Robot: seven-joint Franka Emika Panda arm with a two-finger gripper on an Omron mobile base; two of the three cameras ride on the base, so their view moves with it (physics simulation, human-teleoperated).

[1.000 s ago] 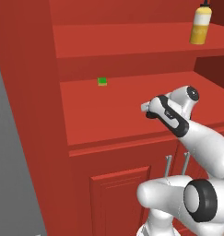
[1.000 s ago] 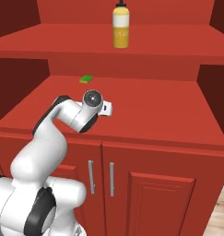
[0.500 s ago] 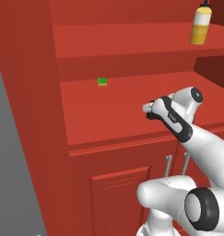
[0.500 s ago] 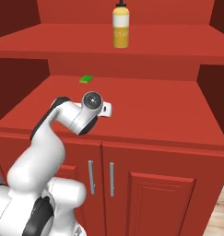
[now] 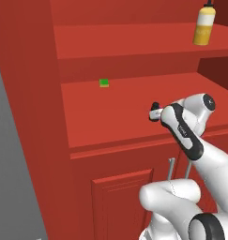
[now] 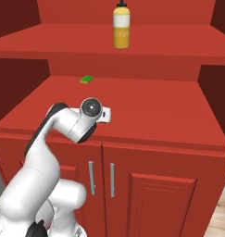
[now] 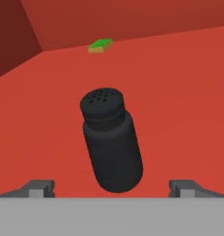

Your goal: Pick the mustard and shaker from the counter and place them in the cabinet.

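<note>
While the gripper sits over the lower shelf, here's where things look to be:

mustard: the yellow squeeze bottle (image 6: 121,29) is already up in the cabinet (image 6: 109,44), standing upright on the shelf above the green block (image 6: 86,79), dark cap pointing straight up. That half looks done to me.

shaker: the black shaker (image 7: 112,140) is on the lower cabinet shelf, on the robot's side of the green block and well apart from it, right between the fingertips in the hand view.

shaker axis: long axis runs up the hand view with a slight lean, perforated top toward the green block and the back wall, wide base toward the camera. That view rolls with the hand, so I can't tell for sure if it's standing or tipped.

gripper: the gripper (image 7: 112,186) has its jaws spread wide, one fingertip (image 7: 38,188) on each side of the shaker with clear gaps, nothing pinched.

left to do: pretty much nothing I reckon. Both items are in the cabinet, so just pull the arm (image 5: 183,131) clear without knocking the shaker.
</note>
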